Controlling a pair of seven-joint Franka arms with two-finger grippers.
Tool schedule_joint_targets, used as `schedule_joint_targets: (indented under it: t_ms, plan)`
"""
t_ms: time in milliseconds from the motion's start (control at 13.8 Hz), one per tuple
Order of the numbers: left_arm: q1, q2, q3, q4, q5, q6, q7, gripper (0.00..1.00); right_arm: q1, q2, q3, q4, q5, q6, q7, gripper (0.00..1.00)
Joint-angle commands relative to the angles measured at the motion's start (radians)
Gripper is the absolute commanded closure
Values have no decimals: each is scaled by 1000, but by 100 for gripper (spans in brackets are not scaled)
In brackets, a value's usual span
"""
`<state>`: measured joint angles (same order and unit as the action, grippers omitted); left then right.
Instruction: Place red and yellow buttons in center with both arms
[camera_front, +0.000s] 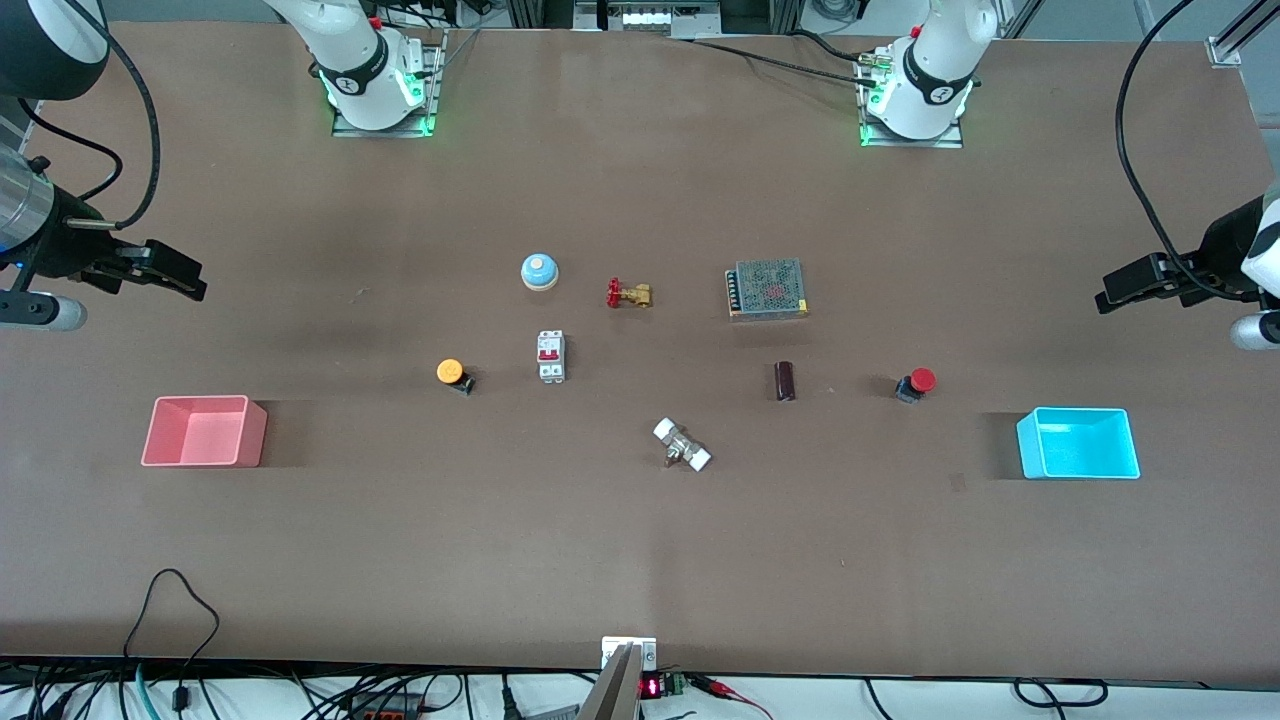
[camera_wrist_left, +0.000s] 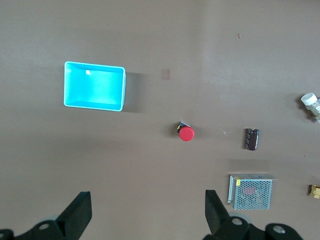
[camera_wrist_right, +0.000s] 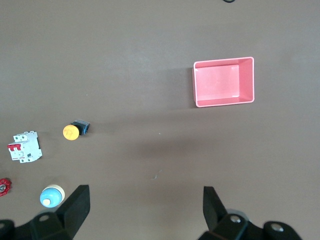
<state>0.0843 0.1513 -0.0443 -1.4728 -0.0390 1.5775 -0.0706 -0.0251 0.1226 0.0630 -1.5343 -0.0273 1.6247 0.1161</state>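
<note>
The red button stands upright on the brown tabletop, toward the left arm's end; it also shows in the left wrist view. The yellow button lies toward the right arm's end and shows in the right wrist view. My left gripper hangs open and empty high over the table's end, near the blue bin; its fingertips frame bare table. My right gripper hangs open and empty over the other end, near the pink bin. Both arms wait.
A blue bin and a pink bin stand at the table's ends. Between the buttons lie a blue dome bell, a brass valve, a circuit breaker, a mesh power supply, a dark capacitor and a white-capped fitting.
</note>
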Motion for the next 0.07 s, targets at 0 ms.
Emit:
schedule_joint_targets:
  t_ms: [0]
  plan:
    - [2, -26, -3, -27, 2, 7, 23, 0, -13, -18, 5, -14, 20, -25, -4, 0]
